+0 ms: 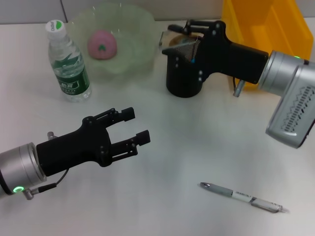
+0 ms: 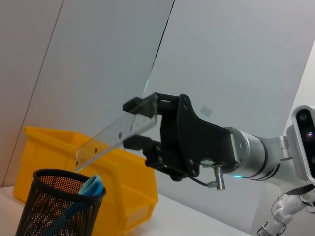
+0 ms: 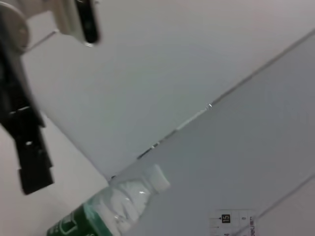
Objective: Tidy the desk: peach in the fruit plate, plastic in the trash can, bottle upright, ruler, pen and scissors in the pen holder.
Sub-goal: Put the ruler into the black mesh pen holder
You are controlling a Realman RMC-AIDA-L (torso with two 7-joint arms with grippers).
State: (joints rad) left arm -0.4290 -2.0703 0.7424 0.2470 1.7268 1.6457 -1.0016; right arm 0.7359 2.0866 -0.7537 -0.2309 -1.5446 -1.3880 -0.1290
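- Nearest, low on the desk, lies the pen, flat on the white surface and well apart from both arms.
- Left gripper hovers over the near left of the desk, its fingers spread apart and holding nothing; the right wrist view also catches it as a dark shape at the frame's edge.
- Farther back on the left, the water bottle stands upright with its white cap on top, just beside the fruit plate; it also shows in the right wrist view.
- Inside that pale green plate sits the pink peach.
- Centre back stands the black mesh pen holder, with a blue-handled item, likely the scissors, already poking out of it.
- Right gripper reaches over the holder, fingers clamped on the clear ruler, which slants down toward the holder's mouth without entering it.
- Behind the holder on the right sits a yellow bin.
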